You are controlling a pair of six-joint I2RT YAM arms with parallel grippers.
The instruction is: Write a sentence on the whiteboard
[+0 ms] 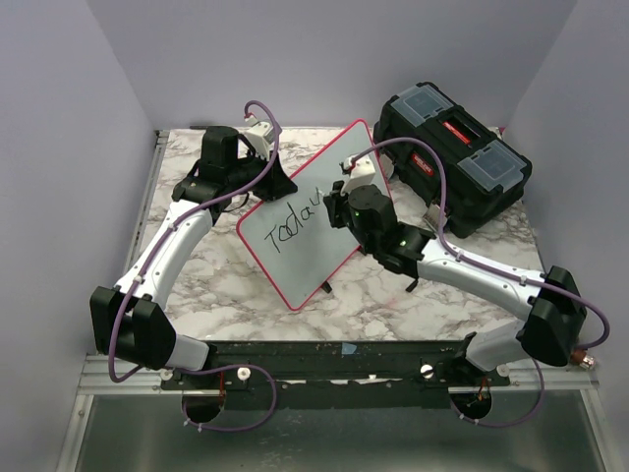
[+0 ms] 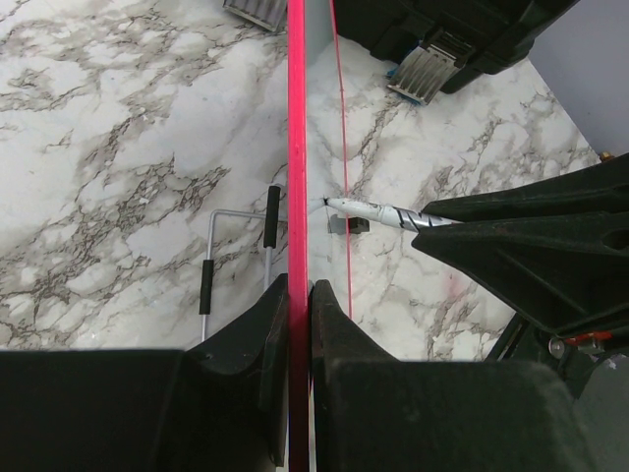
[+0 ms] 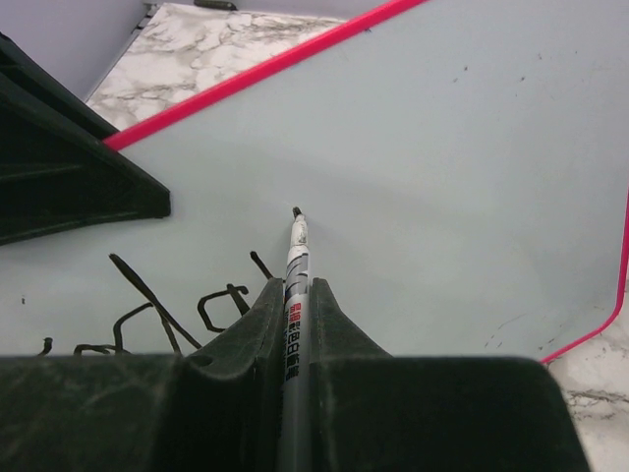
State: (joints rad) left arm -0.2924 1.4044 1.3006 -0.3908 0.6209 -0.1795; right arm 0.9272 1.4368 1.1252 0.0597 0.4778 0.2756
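Note:
The whiteboard (image 1: pixel 300 264), white with a red-pink rim, stands tilted over the marble table. My left gripper (image 1: pixel 272 187) is shut on its upper left edge. In the left wrist view that rim (image 2: pixel 297 147) runs edge-on between the closed fingers of my left gripper (image 2: pixel 299 290). My right gripper (image 1: pixel 332 208) is shut on a silver marker (image 3: pixel 296 258), and the marker's tip rests at or just off the board face. The sentence (image 1: pixel 292 224) reads roughly "Toda" plus a partial letter. Its last strokes (image 3: pixel 221 300) lie left of my right gripper (image 3: pixel 295 287). The marker (image 2: pixel 378 211) also shows side-on.
A black toolbox (image 1: pixel 454 162) with red labels sits at the back right, close behind my right arm. A wire stand with black grips (image 2: pixel 236 256) lies on the marble table (image 1: pixel 393 295) behind the board. Grey walls enclose three sides.

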